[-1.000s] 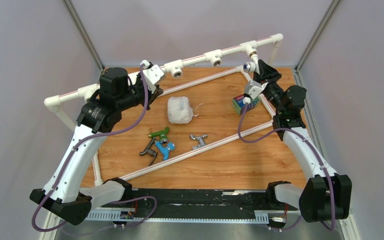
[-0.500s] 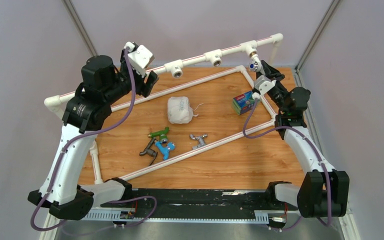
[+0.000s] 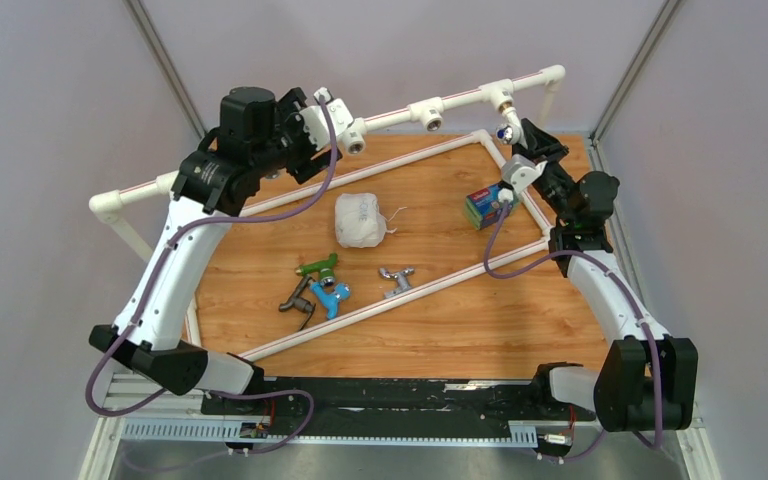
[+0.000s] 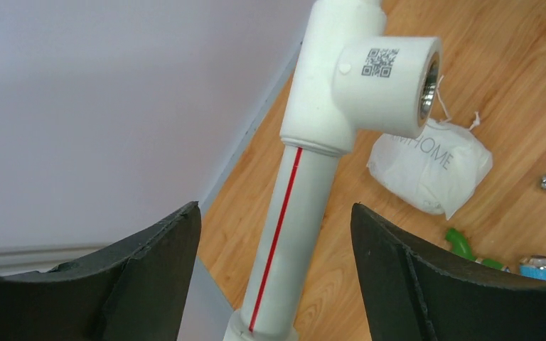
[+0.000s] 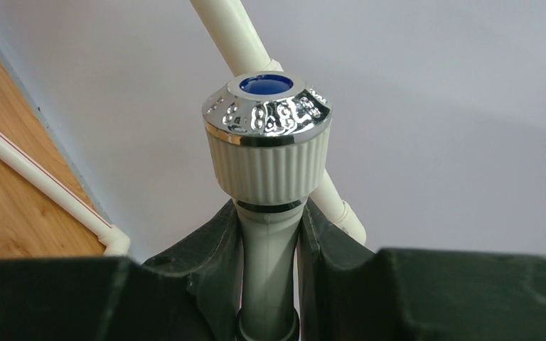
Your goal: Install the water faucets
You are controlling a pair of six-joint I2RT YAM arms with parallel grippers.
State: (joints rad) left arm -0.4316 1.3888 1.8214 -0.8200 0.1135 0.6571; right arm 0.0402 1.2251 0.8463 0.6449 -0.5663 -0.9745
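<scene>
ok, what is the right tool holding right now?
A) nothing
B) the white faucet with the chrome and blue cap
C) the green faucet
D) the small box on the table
B: in the right wrist view the right tool is closed on the stem of the white faucet, whose ribbed knob with its chrome and blue cap sits just above the grip.

The wooden table [image 3: 440,330] carries a frame of white pipes [image 3: 440,285], one length running slantwise from the near left corner toward the right edge. Inside the frame, toward the far edge, lies a white bag [image 3: 359,220] with a loose string, and near the right edge sits a small green and blue box [image 3: 482,206]. In the middle lie a green tap [image 3: 319,267], a blue tap [image 3: 331,296] touching it, a dark grey tap [image 3: 297,301] just beside them, and a chrome tap [image 3: 396,279] apart to the right.
</scene>
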